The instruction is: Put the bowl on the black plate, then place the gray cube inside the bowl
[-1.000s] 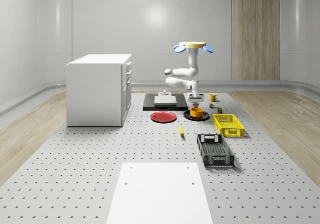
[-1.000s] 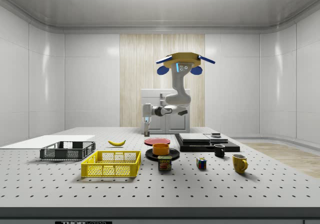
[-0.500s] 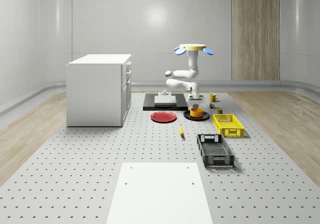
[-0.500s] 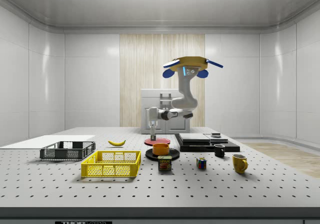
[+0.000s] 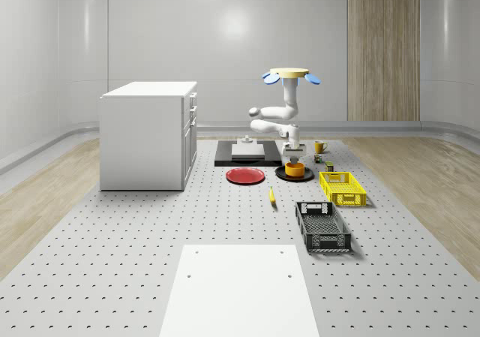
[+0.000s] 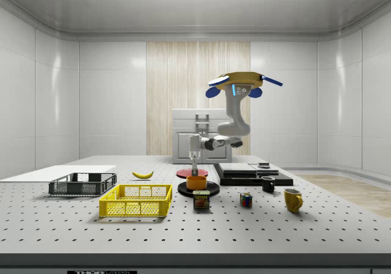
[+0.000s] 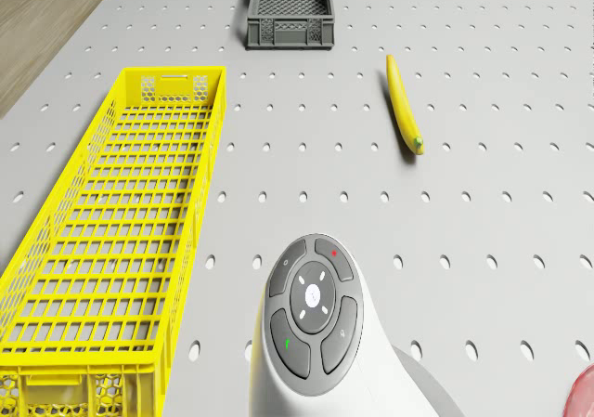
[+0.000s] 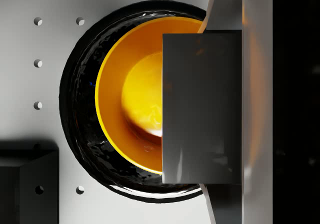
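Perforated desk (image 5: 150, 239): we log the orange bowl (image 8: 131, 97) already seated on the black plate (image 8: 75, 109), gripper (image 6: 195, 166) poised directly above clasping the gray cube (image 8: 201, 107), presumably for dropping it in, drone (image 6: 239, 82) hovering at the bowl's 3 o'clock in the side view.

Bowl (image 8: 135, 104) glossy orange, maybe ceramic; black plate (image 8: 80, 109) shiny; gray cube (image 8: 200, 109) smooth, matt.

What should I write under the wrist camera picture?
Gray cube held in the gripper above the orange bowl on the black plate.
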You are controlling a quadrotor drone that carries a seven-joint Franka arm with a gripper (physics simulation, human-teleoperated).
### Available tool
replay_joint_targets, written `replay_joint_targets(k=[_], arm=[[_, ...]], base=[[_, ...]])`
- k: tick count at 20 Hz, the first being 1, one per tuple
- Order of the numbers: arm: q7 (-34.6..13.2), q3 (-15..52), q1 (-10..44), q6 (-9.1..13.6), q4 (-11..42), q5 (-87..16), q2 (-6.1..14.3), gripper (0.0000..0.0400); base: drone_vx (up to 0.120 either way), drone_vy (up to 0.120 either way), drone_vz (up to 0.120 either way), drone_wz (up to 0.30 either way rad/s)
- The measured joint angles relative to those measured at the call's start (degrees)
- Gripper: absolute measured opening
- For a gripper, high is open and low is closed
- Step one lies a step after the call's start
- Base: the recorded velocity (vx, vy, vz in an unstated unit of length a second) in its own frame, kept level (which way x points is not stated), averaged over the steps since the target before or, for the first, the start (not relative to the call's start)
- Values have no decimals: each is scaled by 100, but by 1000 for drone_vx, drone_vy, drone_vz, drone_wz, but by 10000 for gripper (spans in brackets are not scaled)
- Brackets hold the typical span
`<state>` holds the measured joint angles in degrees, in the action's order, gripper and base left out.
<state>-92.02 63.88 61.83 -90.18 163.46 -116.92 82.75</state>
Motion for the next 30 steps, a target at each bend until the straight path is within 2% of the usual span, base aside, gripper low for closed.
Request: replay_joint_targets(k=[3, 5, 9, 21, 30], arm=[[-1, 1, 2, -3, 0, 2, 3, 250], [-2, 1, 3, -5, 0, 2, 5, 250], [-2, -30, 11, -25, -14, -26, 11, 250], [107, -656, 79, -371, -333, -609, 29, 250], [176, -1086, 149, -589, -616, -1020, -46, 250]], base=[[-107, 53, 0, 0], [0, 120, 0, 0], [0, 10, 0, 0], [0, 0, 0, 0], [0, 0, 0, 0]])
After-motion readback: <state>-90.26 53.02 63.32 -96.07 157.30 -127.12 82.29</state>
